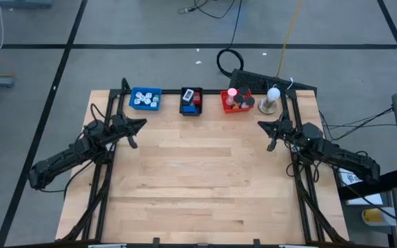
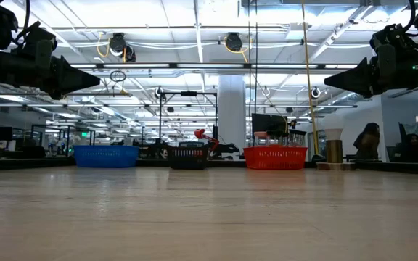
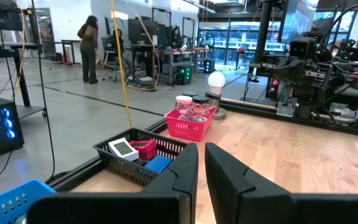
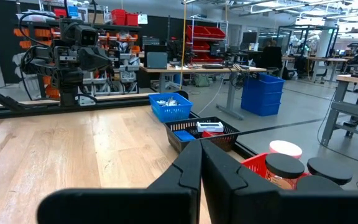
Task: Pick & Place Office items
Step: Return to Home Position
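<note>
Left tool (image 3: 201, 150), right tool (image 4: 201, 148): both empty, closed, clear from wrist views.

No legible writing in any view.
The small white flat device (image 3: 122, 148) lying in the black mesh tray (image 3: 114, 163) has a grey screen face, but no characters on it can be made out; the red and blue items beside it in that tray carry no readable marks.
</note>
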Robot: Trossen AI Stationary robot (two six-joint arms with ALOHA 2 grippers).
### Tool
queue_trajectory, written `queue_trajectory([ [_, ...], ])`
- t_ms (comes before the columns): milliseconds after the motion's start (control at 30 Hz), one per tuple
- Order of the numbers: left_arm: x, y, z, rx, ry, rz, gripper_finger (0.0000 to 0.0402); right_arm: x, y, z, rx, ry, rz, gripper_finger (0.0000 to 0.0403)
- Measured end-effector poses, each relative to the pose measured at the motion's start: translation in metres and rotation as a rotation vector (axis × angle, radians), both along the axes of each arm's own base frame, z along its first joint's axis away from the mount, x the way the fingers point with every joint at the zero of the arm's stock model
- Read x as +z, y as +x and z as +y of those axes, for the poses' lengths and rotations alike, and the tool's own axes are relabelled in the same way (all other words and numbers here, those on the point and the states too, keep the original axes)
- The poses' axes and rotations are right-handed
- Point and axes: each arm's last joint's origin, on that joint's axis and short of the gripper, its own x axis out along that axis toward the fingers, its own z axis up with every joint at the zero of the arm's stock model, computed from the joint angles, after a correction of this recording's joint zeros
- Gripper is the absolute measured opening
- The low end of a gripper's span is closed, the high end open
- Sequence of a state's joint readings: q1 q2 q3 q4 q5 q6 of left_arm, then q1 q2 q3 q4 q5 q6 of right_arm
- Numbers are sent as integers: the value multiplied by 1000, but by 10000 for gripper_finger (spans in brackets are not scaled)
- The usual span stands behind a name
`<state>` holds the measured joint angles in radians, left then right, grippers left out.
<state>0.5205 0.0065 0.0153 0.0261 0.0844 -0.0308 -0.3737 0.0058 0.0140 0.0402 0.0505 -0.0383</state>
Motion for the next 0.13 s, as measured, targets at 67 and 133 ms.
queue_trajectory([
  [67, 0, 0, 0, 0, 0, 0, 37, 0, 0, 0, 0, 0, 0, 0],
  [133, 0, 0, 0, 0, 0, 0, 37, 0, 0, 0, 0, 0, 0, 0],
])
